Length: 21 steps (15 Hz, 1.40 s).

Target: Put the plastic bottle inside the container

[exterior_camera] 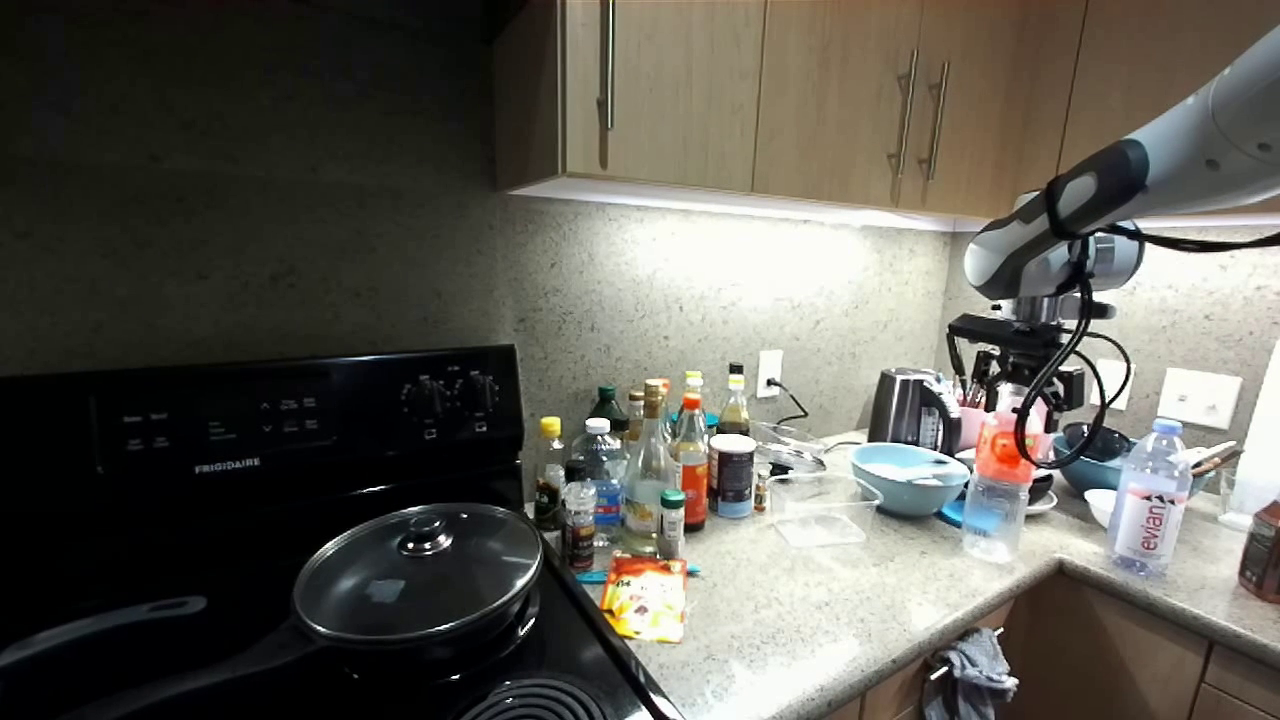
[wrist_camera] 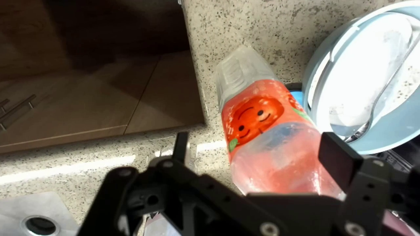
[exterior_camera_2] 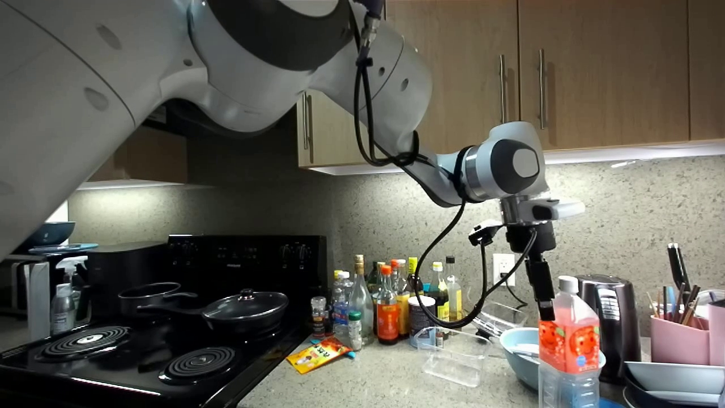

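Mid-frame in the wrist view, the tool (wrist_camera: 255,144) stood wide around the upright bottle (wrist_camera: 262,126), which sat closer to the frame-right finger (wrist_camera: 338,160); closing unevenly risked tipping it. The clear box (exterior_camera: 820,532), right of centre in an exterior view, seemed too shallow to steady it.

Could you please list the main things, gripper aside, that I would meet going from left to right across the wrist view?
Cabinet handles, red-labelled plastic bottle, light blue bowl.
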Each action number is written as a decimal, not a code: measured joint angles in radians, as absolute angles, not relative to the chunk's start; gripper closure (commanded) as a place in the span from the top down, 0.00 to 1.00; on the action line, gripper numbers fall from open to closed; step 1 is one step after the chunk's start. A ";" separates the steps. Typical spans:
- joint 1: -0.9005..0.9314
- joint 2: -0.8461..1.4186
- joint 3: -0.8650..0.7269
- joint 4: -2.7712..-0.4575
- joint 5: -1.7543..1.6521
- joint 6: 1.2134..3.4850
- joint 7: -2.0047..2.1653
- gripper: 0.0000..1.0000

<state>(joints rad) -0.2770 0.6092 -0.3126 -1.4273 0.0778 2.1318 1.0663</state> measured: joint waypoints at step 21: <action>-0.273 0.572 -0.303 -1.408 0.078 2.168 1.186 1.00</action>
